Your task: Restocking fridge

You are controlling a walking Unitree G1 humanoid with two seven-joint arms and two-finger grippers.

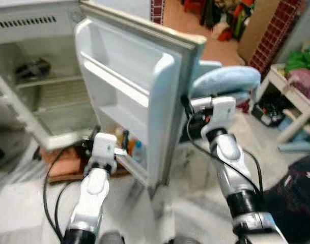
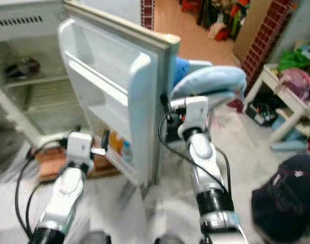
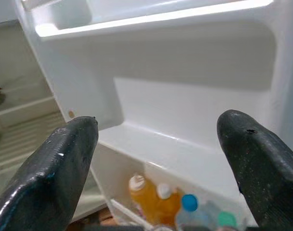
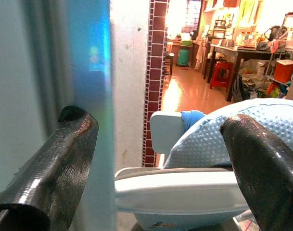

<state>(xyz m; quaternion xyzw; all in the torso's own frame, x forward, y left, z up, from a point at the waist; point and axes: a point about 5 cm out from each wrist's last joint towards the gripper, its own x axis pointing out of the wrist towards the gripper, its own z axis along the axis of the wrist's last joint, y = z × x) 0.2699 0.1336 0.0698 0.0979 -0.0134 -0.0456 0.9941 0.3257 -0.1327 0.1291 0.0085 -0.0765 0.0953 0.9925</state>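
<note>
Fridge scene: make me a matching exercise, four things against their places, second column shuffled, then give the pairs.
1. bottles
2. left gripper
3. right gripper
4. blue cushion

A. at the door's outer edge
B. lowest shelf of the fridge door
C. on the white chair behind the door
D. facing the door's inner shelves

Pairs: 1-B, 2-D, 3-A, 4-C

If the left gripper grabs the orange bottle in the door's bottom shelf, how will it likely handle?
The orange bottle looks nearly full, so probably heavy for its size. It stands upright, packed against a blue-capped bottle, so lifting it may jostle that neighbour. Its smooth rounded body could slip between the open fingers of the left gripper; gripping near the white cap seems safer.
</note>
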